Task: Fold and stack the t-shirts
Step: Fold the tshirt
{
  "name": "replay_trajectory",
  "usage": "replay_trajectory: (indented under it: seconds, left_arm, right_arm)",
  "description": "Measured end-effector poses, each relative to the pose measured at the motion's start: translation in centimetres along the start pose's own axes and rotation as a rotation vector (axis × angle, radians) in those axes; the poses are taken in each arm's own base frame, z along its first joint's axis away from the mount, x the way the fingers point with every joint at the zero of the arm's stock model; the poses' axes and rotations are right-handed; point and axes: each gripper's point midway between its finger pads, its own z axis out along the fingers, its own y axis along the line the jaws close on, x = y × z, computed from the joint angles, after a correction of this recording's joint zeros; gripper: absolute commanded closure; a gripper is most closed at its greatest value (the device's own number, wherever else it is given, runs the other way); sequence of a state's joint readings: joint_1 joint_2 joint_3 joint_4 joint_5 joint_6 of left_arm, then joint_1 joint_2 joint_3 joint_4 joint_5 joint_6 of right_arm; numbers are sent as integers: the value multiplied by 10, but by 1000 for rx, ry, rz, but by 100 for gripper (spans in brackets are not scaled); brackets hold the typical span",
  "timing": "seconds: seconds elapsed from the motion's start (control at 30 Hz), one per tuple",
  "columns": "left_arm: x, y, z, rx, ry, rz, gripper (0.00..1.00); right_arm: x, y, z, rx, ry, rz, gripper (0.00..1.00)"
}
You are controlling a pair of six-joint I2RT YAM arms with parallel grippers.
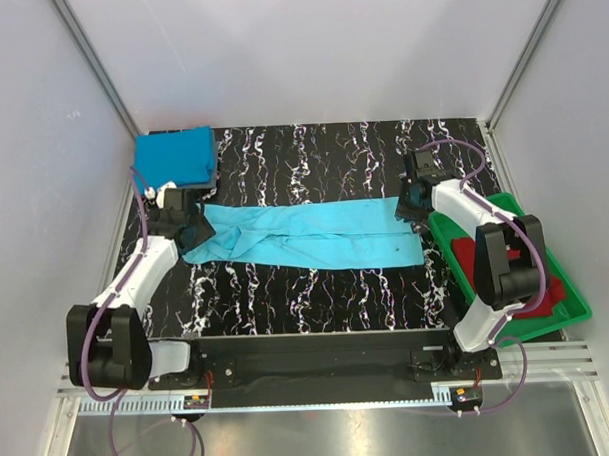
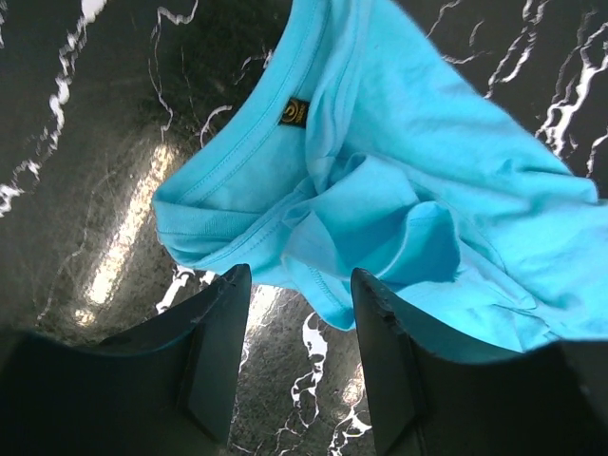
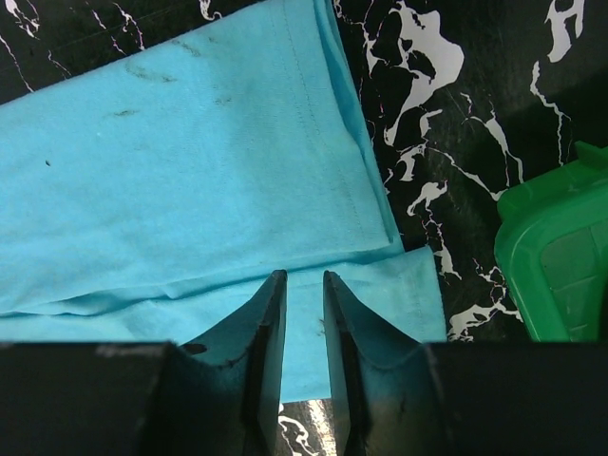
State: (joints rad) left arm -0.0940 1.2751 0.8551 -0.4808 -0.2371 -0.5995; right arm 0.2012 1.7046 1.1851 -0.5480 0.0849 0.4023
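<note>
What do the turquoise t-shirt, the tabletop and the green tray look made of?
The turquoise t-shirt looks like soft matte knit cloth, probably cotton: stitched hems, limp folds. The tabletop is hard and glossy, black with white marble veining, perhaps printed laminate: it mirrors light. The green tray seems moulded plastic, slightly shiny.

**Top view:** the right arm (image 1: 501, 266) covers most of the dark red shirts (image 1: 463, 252) in the green tray (image 1: 579, 306), so you cannot count them. The left gripper (image 1: 200, 230) hides the collar end of the turquoise shirt (image 1: 315, 238).
**Left wrist view:** the collar label (image 2: 296, 112) is too small to read.
**Right wrist view:** the right gripper (image 3: 304, 285) is not pinching the hem. The tray runs off the right edge.
</note>
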Motion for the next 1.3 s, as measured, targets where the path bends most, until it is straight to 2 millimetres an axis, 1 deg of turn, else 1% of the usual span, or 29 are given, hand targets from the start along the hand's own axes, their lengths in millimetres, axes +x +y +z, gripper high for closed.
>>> replay_trajectory:
  seconds: [0.07, 0.23, 0.3, 0.37, 0.5, 0.57, 0.6, 0.67, 0.73, 0.87, 0.97, 1.1, 1.2, 1.27, 1.3]
  left_arm:
    - [11, 7, 7, -10, 35, -19, 50]
    - [46, 30, 27, -76, 155, -64, 54]
    - [54, 35, 33, -97, 184, -76, 55]
    - [58, 36, 37, -110, 202, -79, 55]
    - [67, 41, 47, -142, 230, -84, 55]
    - [67, 43, 50, -155, 226, -87, 58]
    - [67, 43, 50, -159, 222, -91, 60]
    - [66, 44, 51, -165, 218, -98, 63]
    - [65, 47, 52, -172, 213, -124, 65]
    - [64, 50, 51, -158, 182, -196, 64]
    - [66, 52, 47, -144, 156, -240, 62]
    - [78, 58, 34, -136, 157, -277, 62]
    - [86, 62, 23, -142, 182, -283, 59]
    - [82, 62, 15, -134, 170, -280, 58]
    - [76, 61, 9, -129, 157, -268, 58]
  right_arm:
    - [1, 0, 0, 1, 3, 2, 71]
    - [4, 1, 1, -10, 12, 2, 71]
    - [8, 0, 3, -9, 23, 1, 71]
    - [14, -3, 9, 2, 43, 0, 71]
    - [27, -7, 28, 28, 94, -5, 72]
    - [32, -9, 36, 39, 113, -6, 73]
    - [34, -10, 39, 43, 120, -6, 73]
    - [33, -12, 41, 46, 118, 0, 75]
    - [32, -14, 42, 49, 116, 19, 75]
    - [29, -17, 43, 52, 101, 68, 75]
    - [30, -18, 42, 50, 79, 95, 75]
    - [37, -24, 36, 58, 68, 125, 75]
    - [40, -26, 33, 61, 70, 136, 75]
    - [39, -25, 28, 60, 67, 139, 75]
    - [37, -25, 25, 55, 59, 141, 74]
